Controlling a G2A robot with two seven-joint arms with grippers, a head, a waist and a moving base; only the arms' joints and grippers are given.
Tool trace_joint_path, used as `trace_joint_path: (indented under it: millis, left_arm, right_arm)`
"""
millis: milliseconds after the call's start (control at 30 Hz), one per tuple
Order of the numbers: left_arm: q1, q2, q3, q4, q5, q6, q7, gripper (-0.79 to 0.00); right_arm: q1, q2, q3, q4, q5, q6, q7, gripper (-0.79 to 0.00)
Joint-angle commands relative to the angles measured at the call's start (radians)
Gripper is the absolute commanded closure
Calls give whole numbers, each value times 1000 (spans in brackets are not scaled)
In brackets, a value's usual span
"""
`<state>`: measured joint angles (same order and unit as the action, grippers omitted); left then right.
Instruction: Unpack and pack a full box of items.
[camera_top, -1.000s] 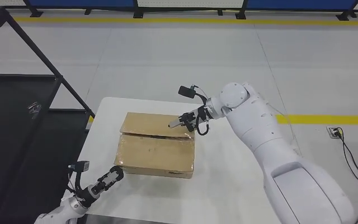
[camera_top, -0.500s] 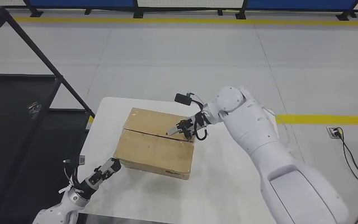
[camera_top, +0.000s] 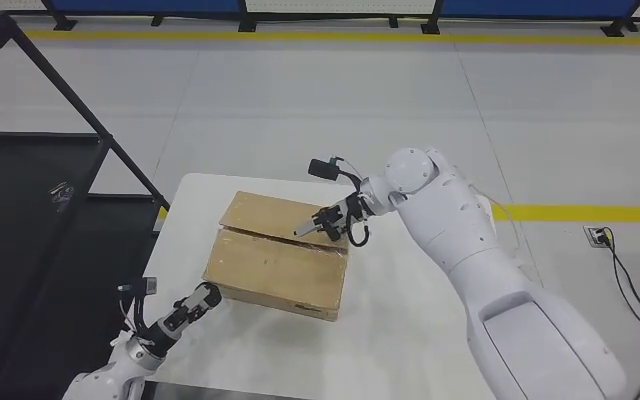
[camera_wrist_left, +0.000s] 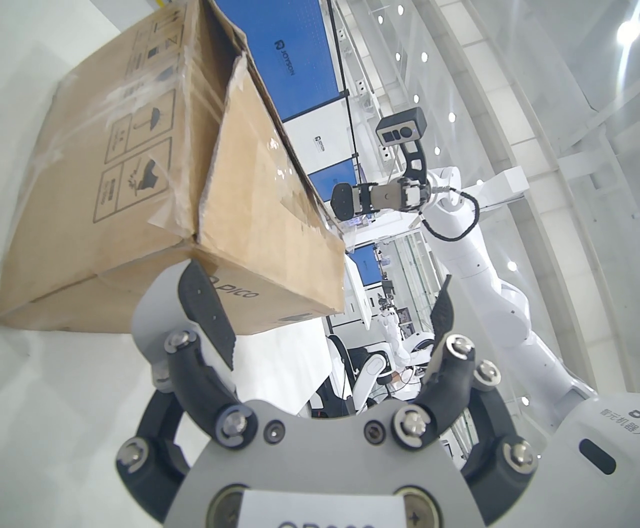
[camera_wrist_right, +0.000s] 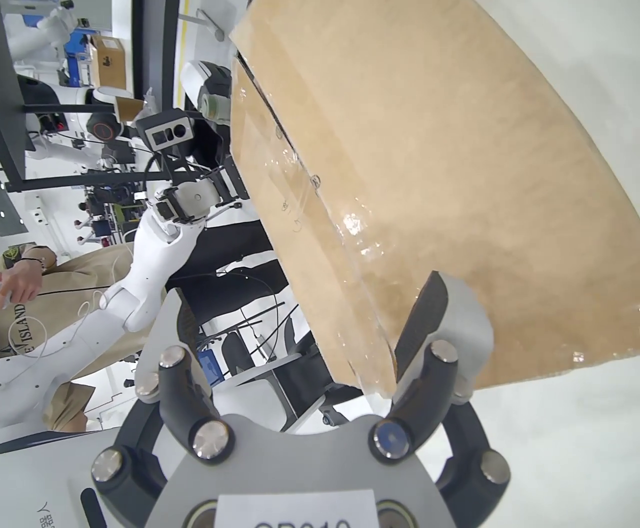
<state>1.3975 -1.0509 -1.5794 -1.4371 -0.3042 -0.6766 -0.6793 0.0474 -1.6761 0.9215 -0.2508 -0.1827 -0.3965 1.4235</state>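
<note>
A closed, taped brown cardboard box sits slightly askew on the white table. My right gripper hovers over the box's far right top edge. In the right wrist view this gripper is open, and a corner of the box lies between its fingers. My left gripper is low at the box's near left corner. It is open with nothing held, facing the box, whose side flap edge gapes a little. The right gripper shows above the box's far edge.
A black metal rack stands close along the table's left side. The table's front edge runs just below the left arm. Bare tabletop lies to the right of the box and in front of it.
The box has turned slightly clockwise and shifted a little left. The right gripper has barely moved over the box top. The left gripper has edged up toward the box's corner.
</note>
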Motion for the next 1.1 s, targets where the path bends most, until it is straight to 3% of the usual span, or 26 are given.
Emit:
trace_joint_path:
  millis: [0,167,533,700,833,933,1067]
  left_arm:
    - [2,0,4,-6,10,-2,1,-785]
    - [10,-1,11,-29,38,-10,12,-785]
    - [54,0,-6,-75,43,-38,38,-785]
    - [82,-1,-35,-77,25,-63,98,-785]
    - [113,-1,-76,-65,-93,-102,132,-785]
    - [112,0,-104,-44,-195,-71,133,-785]
    - [86,3,-116,-33,-208,-15,118,-785]
  right_arm:
    - [5,-4,-12,6,-15,2,2,-785]
    - [18,-20,-42,11,-49,14,14,-785]
    - [38,-33,-47,19,-41,-76,-77,-785]
    - [32,-31,6,25,70,-82,-182,-785]
    - [0,-25,58,8,183,-135,-230,-785]
    - [-40,-19,79,-22,226,-194,-260,-785]
    - [-84,-5,65,-86,171,-267,-267,-785]
